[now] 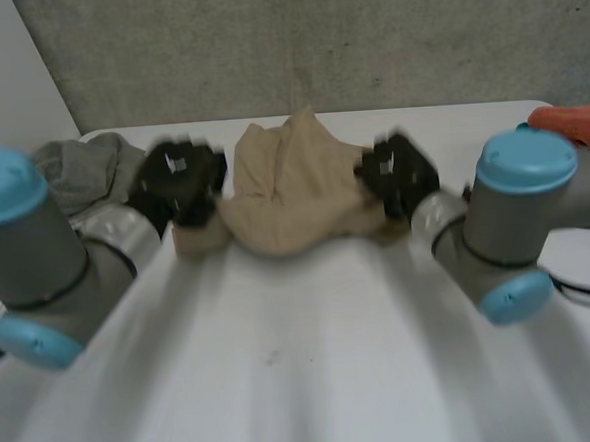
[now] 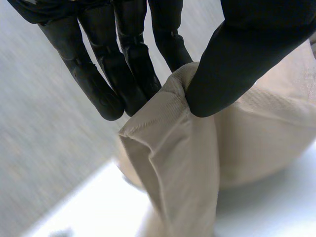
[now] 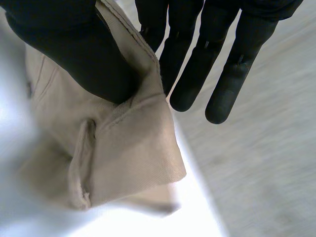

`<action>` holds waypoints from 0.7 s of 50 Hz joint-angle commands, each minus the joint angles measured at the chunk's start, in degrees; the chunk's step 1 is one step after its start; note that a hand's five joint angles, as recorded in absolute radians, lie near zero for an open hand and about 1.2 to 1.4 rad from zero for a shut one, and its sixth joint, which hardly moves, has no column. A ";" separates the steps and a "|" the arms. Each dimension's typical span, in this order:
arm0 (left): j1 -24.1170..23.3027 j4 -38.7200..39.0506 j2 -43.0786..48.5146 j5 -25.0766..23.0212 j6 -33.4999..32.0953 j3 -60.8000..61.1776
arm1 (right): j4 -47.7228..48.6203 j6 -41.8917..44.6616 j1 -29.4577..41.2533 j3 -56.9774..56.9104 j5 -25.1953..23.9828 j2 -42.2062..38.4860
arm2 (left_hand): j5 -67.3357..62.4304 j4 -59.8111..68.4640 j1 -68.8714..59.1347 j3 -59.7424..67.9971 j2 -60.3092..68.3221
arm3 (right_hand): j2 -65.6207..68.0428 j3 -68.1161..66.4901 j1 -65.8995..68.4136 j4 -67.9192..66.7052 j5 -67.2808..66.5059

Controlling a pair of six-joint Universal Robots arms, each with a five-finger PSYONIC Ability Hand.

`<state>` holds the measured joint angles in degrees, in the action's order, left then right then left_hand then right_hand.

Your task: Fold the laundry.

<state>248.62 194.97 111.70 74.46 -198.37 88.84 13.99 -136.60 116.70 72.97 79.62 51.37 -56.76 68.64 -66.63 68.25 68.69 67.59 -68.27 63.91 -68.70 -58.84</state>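
Beige garment: bunched toward the far middle of the tabletop, folds hiding its cut. Pinched at one end between thumb and near-straight fingers of the left hand, at the opposite end likewise by the right hand.

A white desk runs from the near edge to a rough grey concrete wall behind it, with a plain pale panel standing at the wall's left side. At the desk's far left corner lies a crumpled grey-green cloth. At the far right corner, well apart from it, lies an orange cloth, partly cut off.
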 commanded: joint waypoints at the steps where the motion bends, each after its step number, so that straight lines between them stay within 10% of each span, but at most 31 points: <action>1: -0.85 -13.20 -6.13 0.08 -6.14 7.66 | -14.85 9.33 -0.85 7.09 1.24 3.19 | -13.24 11.36 -13.37 11.75 11.31 | 12.41 -11.73 16.09 -11.30 -11.16; 15: -2.08 -49.41 -20.74 -7.83 -26.00 16.11 | -46.94 16.88 -3.76 18.87 1.16 18.59 | -13.24 11.36 -13.37 11.75 11.31 | 12.41 -11.73 16.09 -11.30 -11.16; 25: -2.70 -38.62 -4.75 -3.45 -28.57 1.10 | -35.44 13.12 -2.18 10.36 1.77 9.54 | -13.24 11.36 -13.37 11.75 11.31 | 12.41 -11.73 16.09 -11.30 -11.16; 35: -4.72 -30.63 1.24 3.24 -25.40 -45.03 | -16.31 6.09 -0.68 -24.17 7.40 7.95 | -13.24 11.36 -13.37 11.75 11.31 | 12.41 -11.73 16.09 -11.30 -11.16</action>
<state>244.56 158.13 112.34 75.52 -225.73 74.20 -15.74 -126.51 115.34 68.83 84.60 58.86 -57.25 68.67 -66.63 68.27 68.71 67.59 -68.30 63.91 -68.72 -58.84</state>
